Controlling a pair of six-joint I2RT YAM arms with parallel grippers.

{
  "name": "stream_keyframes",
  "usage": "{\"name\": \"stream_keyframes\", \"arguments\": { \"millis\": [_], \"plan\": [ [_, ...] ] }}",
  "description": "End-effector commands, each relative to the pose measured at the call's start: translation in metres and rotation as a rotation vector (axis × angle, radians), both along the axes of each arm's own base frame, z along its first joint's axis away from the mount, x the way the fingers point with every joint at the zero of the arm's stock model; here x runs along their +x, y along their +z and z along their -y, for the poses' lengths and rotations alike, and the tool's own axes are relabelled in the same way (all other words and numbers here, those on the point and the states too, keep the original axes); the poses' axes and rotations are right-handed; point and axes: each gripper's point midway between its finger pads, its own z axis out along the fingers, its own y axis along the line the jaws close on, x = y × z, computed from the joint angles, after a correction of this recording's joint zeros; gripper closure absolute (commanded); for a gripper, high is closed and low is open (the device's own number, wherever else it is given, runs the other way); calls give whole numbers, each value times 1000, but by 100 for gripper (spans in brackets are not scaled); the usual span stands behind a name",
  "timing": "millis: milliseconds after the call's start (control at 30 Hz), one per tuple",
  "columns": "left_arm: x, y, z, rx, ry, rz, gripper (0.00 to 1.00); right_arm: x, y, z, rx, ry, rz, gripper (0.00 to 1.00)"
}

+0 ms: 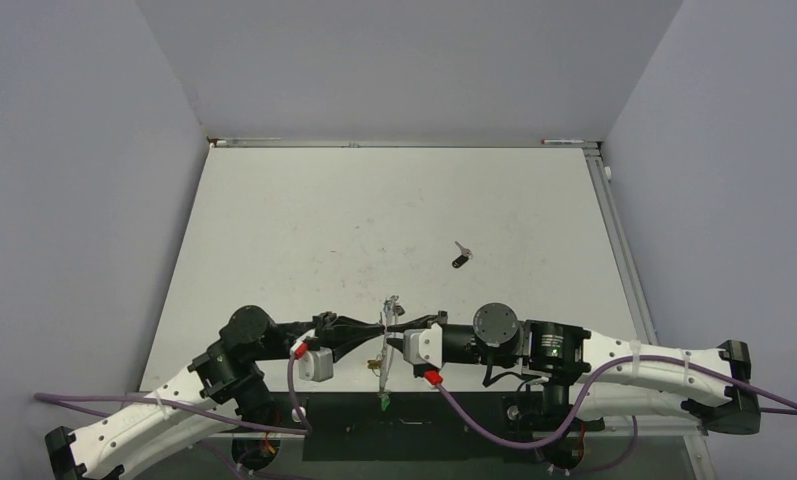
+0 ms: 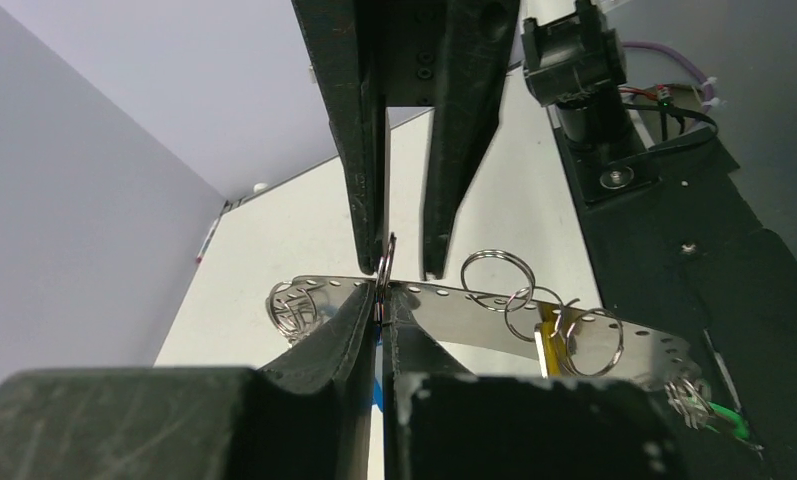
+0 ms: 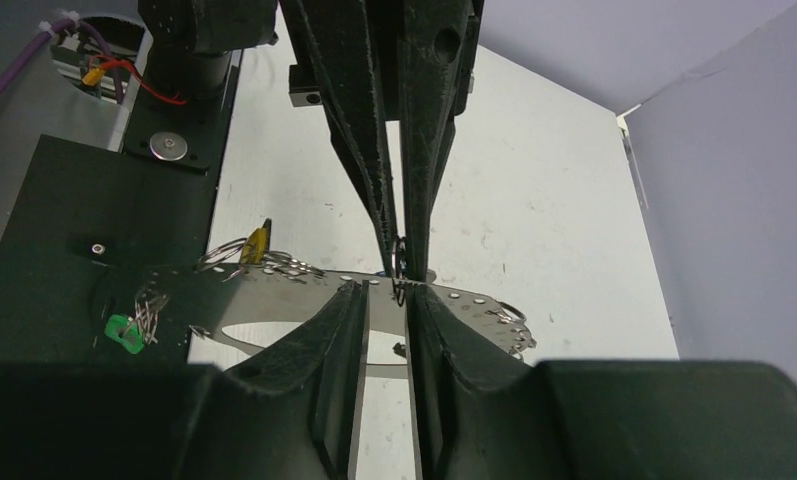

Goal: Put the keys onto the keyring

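Nearest the arm bases, a green-tagged key [image 1: 383, 403] hangs from the keyring [image 2: 634, 345], a curved grey metal band running near to far between both arms. The left end effector [image 2: 379, 295] is clenched on it. The right end effector [image 3: 387, 290] straddles it, jaws slightly parted. Farther out, right of centre, a loose black key [image 1: 460, 258] lies slanted on the surface [image 1: 304, 220], nearer the right arm, with open room all around it.

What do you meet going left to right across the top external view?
left gripper → keyring, seen edge-on between the two grippers → right gripper → black key, lying alone farther out on the table.
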Motion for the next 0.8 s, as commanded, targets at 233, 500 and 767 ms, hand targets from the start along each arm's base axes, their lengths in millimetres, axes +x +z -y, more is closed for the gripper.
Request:
{"name": "stream_keyframes", "arguments": {
  "millis": [233, 500, 767],
  "plan": [
    [23, 25, -6, -65, 125, 0, 100, 15, 28, 7, -17, -124, -38, 56],
    [35, 16, -5, -20, 177, -32, 100, 28, 26, -2, -99, -198, -26, 56],
    [36, 14, -5, -18, 186, -57, 100, 34, 13, -14, -151, -216, 10, 68]
  ]
}}
